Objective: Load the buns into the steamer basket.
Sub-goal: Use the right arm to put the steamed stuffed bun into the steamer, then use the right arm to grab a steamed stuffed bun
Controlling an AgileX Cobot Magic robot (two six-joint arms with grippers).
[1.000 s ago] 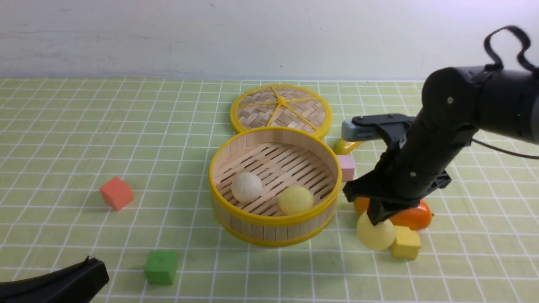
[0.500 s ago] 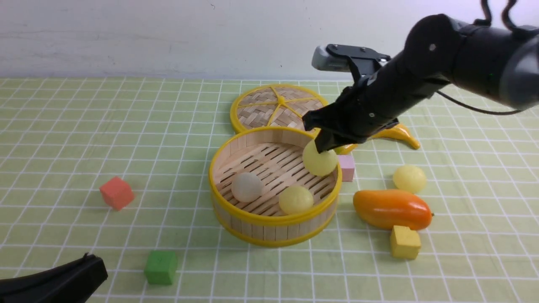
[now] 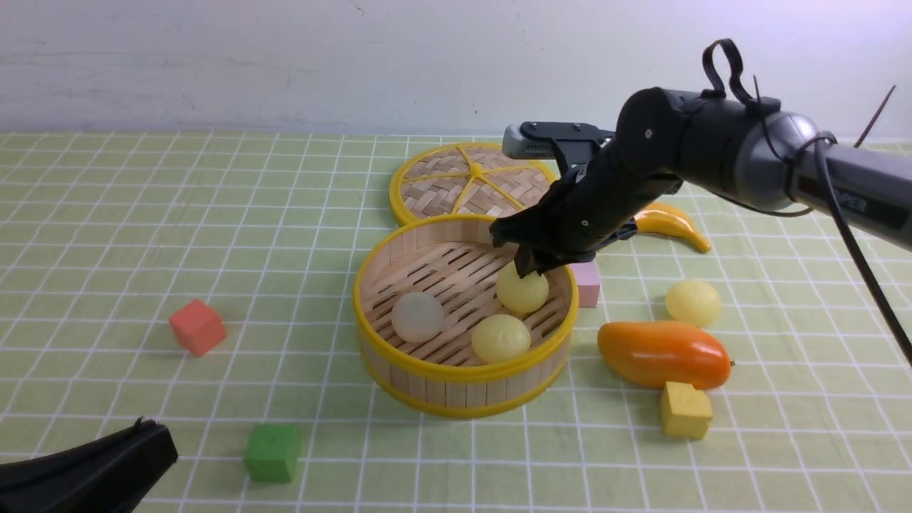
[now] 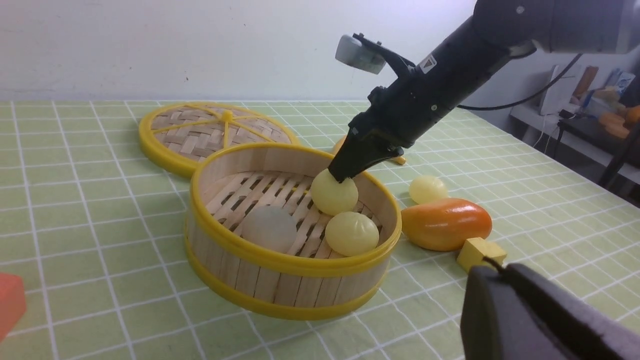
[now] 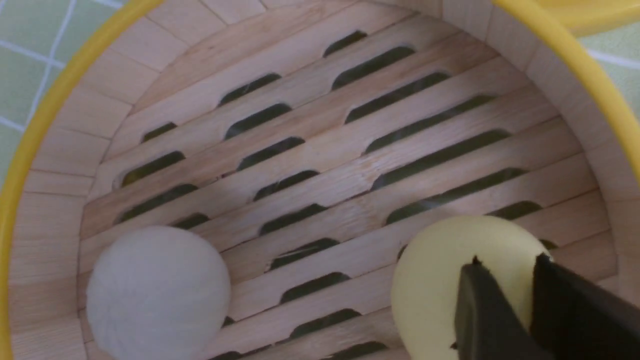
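Pincer (image 3: 528, 269) on the right arm has just let go of a yellow bun (image 3: 524, 292), seemingly resting inside the steamer basket (image 3: 463, 371).

The right arm (image 3: 662, 149) is rounded, black and silver-grey, with a grey camera (image 3: 531, 141), a looped black cable (image 3: 716, 43) and a triangular sticker (image 4: 427, 63).

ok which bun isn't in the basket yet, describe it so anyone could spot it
Find the steamer basket mid-table, then the orange mango to its right. Just behind the mango sits the bun: round, pale yellow, the only one on the cloth outside the basket.
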